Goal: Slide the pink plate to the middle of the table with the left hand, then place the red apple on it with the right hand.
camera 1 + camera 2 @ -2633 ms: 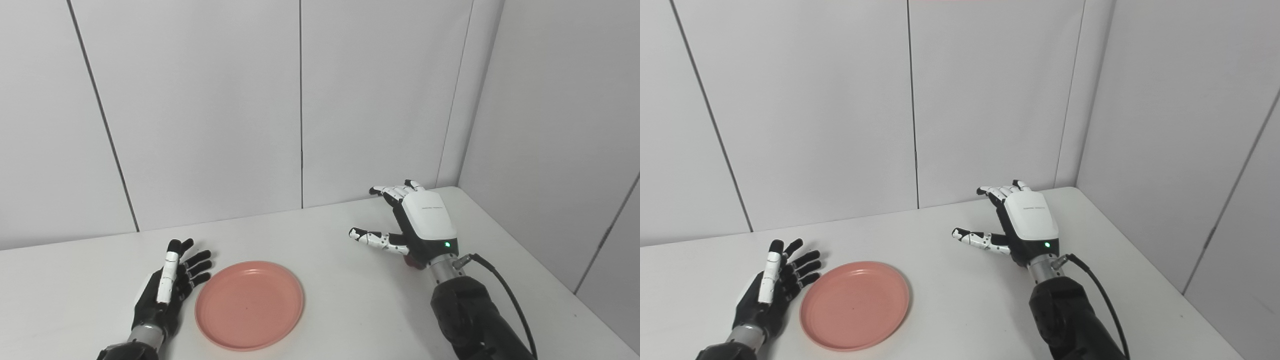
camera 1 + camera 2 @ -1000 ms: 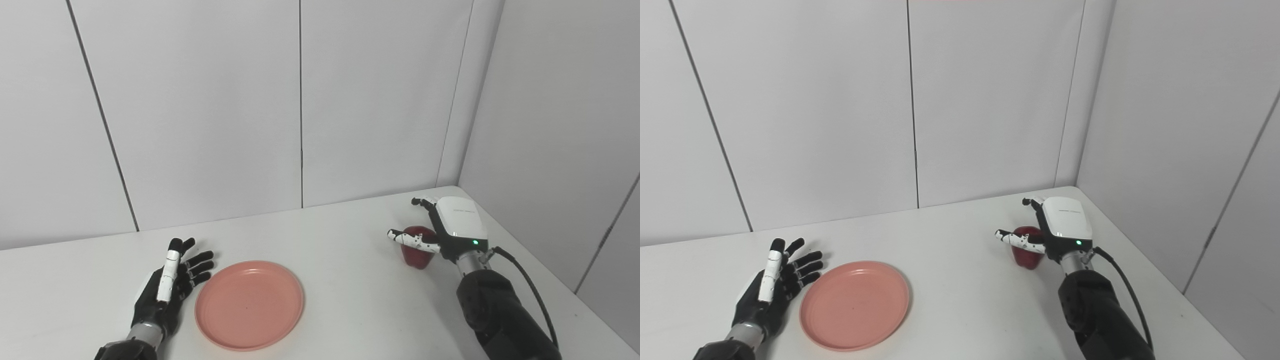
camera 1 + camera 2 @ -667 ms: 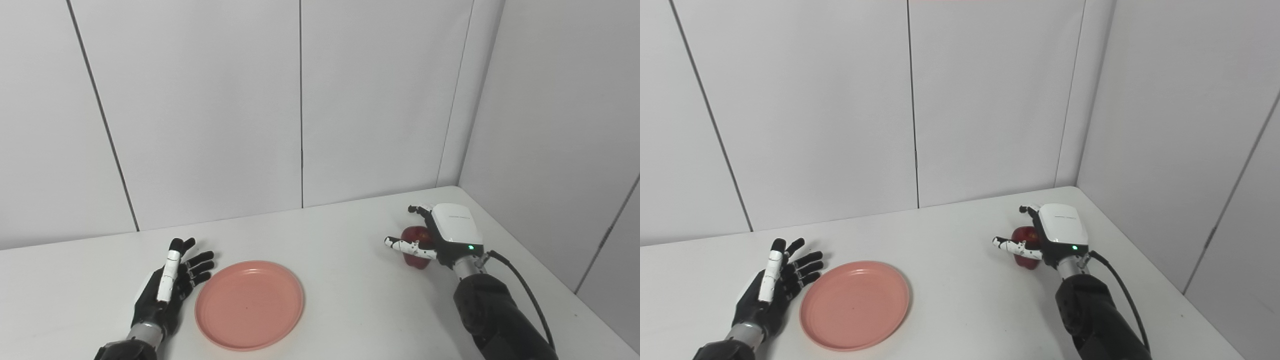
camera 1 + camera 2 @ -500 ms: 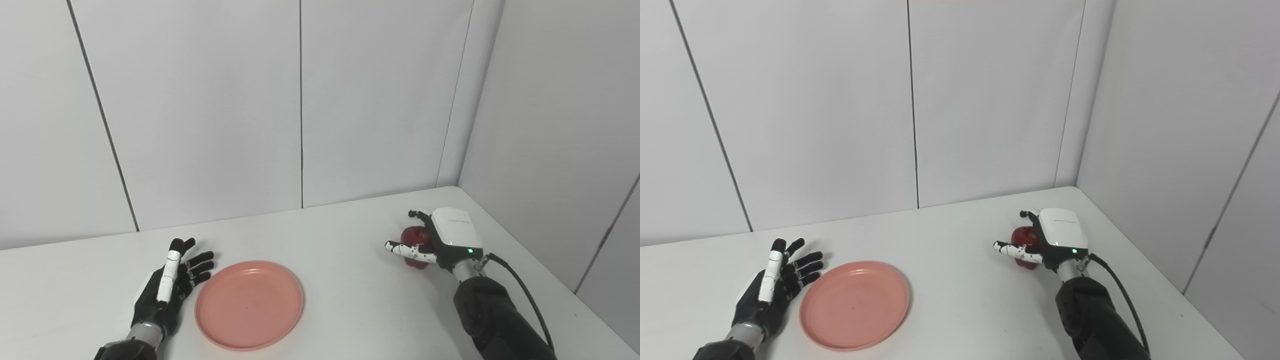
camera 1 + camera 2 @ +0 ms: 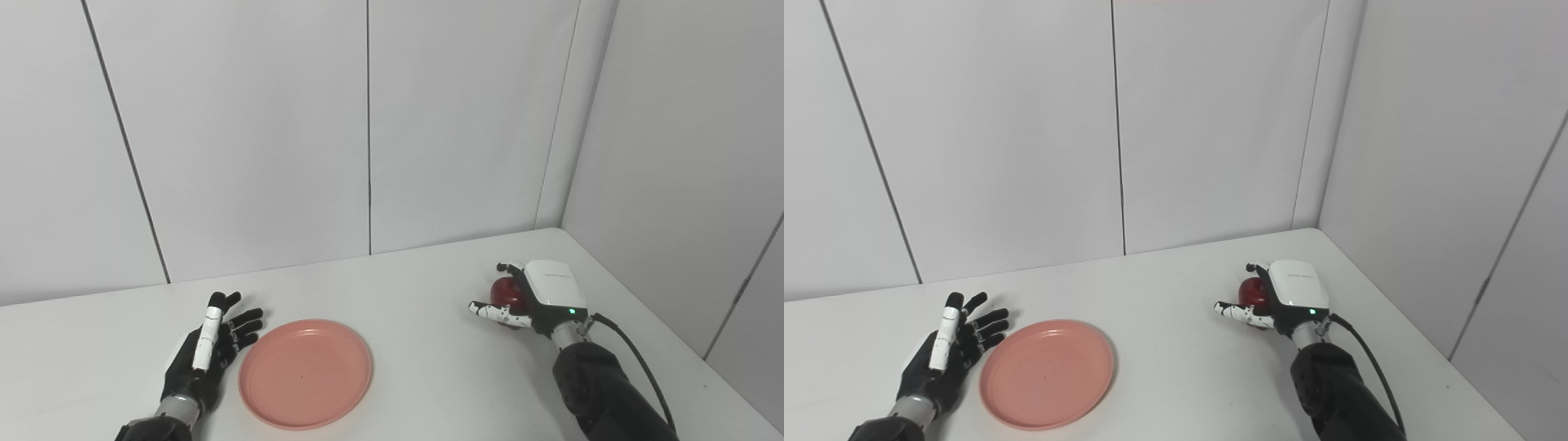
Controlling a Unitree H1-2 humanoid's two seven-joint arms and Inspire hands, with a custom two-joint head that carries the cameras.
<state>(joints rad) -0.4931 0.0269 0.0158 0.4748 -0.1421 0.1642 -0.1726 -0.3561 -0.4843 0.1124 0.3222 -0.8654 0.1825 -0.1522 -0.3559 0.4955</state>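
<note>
The pink plate [image 5: 305,372] lies flat and bare on the white table [image 5: 422,367], left of the middle and near the front edge. My left hand [image 5: 205,352] rests open on the table just left of the plate, fingers spread, not touching its rim. The red apple [image 5: 505,291] stands at the right side of the table. My right hand [image 5: 542,294] is low beside it, palm against its right side, fingers curled over its far top and thumb stretched out along its near side. The hand hides much of the apple [image 5: 1252,290], and no closed grip shows.
White wall panels close the table off at the back and on the right, meeting in a corner behind the apple. A black cable [image 5: 637,361] runs from my right wrist along the forearm. The table's right edge [image 5: 686,361] lies close to my right arm.
My right hand swung from the table's middle out to the right, then came down around the apple, its fingers curling over it. Left hand and plate stayed still.
</note>
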